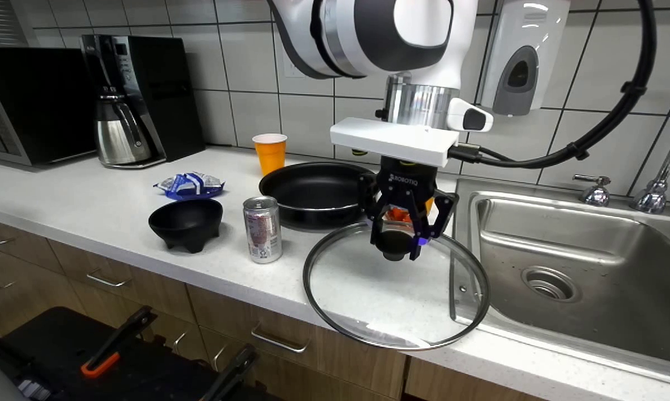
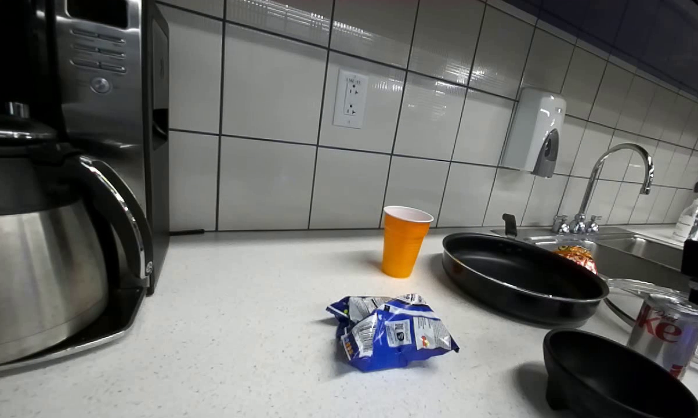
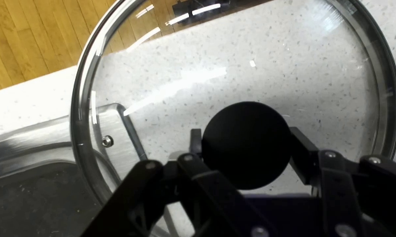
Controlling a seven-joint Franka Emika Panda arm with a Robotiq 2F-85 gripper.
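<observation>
Spreading beneath the tool (image 1: 395, 247), glass lid (image 1: 390, 298), black knob (image 3: 247, 144) clasped

lid knob (image 3: 247, 144): black | cup (image 2: 404, 247): orange | packet (image 2: 395, 339): blue, white | can (image 2: 671, 331): silver, red letters | counter (image 2: 238, 325): speckled white

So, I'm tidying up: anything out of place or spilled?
The glass lid: gripped by its black knob in the hand, it oddly juts past the counter's front edge while the pan stands uncovered. I see no spill.
</observation>
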